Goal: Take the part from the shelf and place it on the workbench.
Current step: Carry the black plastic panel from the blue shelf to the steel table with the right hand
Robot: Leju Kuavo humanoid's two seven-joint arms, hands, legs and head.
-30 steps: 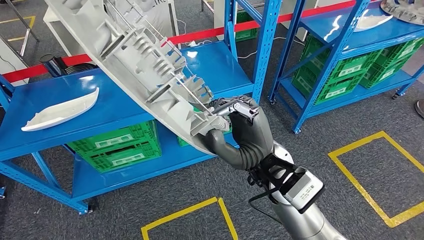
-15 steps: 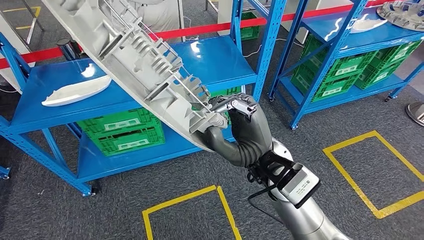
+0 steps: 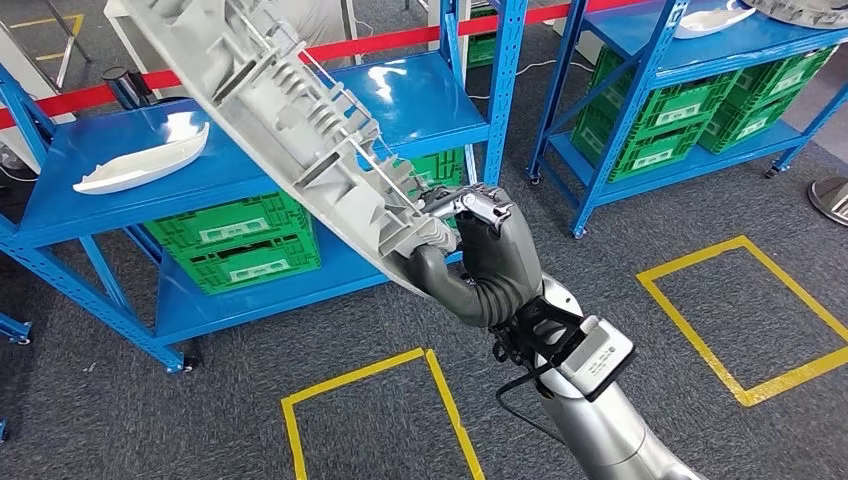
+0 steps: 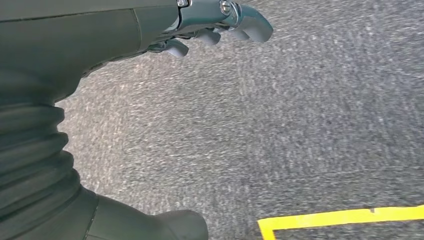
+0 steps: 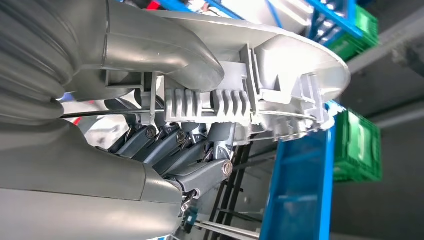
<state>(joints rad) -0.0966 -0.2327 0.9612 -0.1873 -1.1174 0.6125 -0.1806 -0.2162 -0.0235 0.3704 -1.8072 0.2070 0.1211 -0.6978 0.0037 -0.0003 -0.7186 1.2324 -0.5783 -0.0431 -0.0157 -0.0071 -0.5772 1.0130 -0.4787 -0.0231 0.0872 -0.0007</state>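
A long grey ribbed plastic part point(image 3: 280, 120) slants up and to the left across the head view, raised in front of the blue shelves. My right hand point(image 3: 470, 245) grips its lower end, thumb under the edge and fingers over the ribs. In the right wrist view the same part point(image 5: 280, 65) lies across my right hand point(image 5: 165, 145), whose dark fingers curl onto its ribbing. My left hand point(image 4: 210, 25) hangs over the grey carpet, fingers loosely bent with nothing in them.
A blue shelf unit point(image 3: 420, 95) stands ahead, a white curved part point(image 3: 140, 160) on its top level and green crates point(image 3: 235, 250) below. A second blue rack point(image 3: 690, 70) with green crates stands at right. Yellow floor squares point(image 3: 380, 420) mark the carpet; red tape runs behind.
The whole scene has shifted as the camera moved: the shelves slid left and up in the picture. The part stays in my right hand at much the same angle.
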